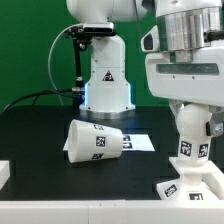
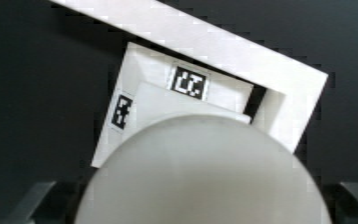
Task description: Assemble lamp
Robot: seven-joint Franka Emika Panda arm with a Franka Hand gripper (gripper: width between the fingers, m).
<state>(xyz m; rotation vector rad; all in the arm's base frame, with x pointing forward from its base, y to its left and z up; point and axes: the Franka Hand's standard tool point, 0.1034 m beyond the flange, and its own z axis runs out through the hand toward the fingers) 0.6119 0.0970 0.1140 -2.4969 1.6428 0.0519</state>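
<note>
Bulb between the tool's fingers

This is a robotics lab. A white robot arm with a warning sticker stands on a black table before a green backdrop, and a lamp shade lying there carries square tags.

White shade on its side; bulb upright above flat square base.

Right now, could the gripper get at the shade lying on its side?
Probably not yet: the gripper seems shut on the bulb over the base. The shade itself lies uncovered, apart from them.
</note>
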